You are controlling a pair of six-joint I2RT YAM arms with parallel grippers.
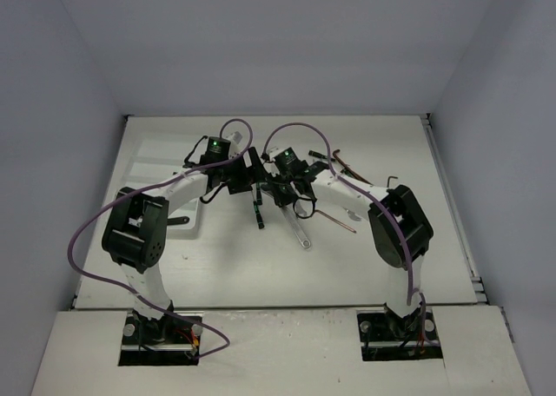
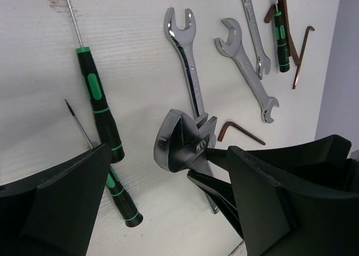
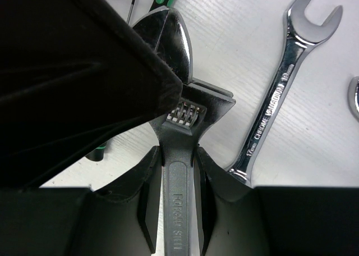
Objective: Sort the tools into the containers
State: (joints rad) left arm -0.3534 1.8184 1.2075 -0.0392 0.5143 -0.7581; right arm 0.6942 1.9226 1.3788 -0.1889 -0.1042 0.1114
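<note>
Gripping the adjustable wrench (image 3: 178, 211) by its handle, the right end effector (image 3: 178, 160) is clamped tight, with one finger pressed against each side and the wrench's head sticking out beyond the fingertips. The left end effector (image 2: 168, 155) stands wide apart with the wrench's head between its two fingers — whether they touch it cannot be judged. Nearby on the white table (image 2: 140, 42) lie a silver wrench (image 3: 277, 93), a green-black screwdriver (image 2: 100, 107) and a hex key (image 2: 238, 129).

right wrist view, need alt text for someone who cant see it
The right gripper clamps the handle of a silver adjustable wrench, head pointing up. A chrome open-end wrench lies beside it on the white table; a large black shape hides the upper left.
</note>
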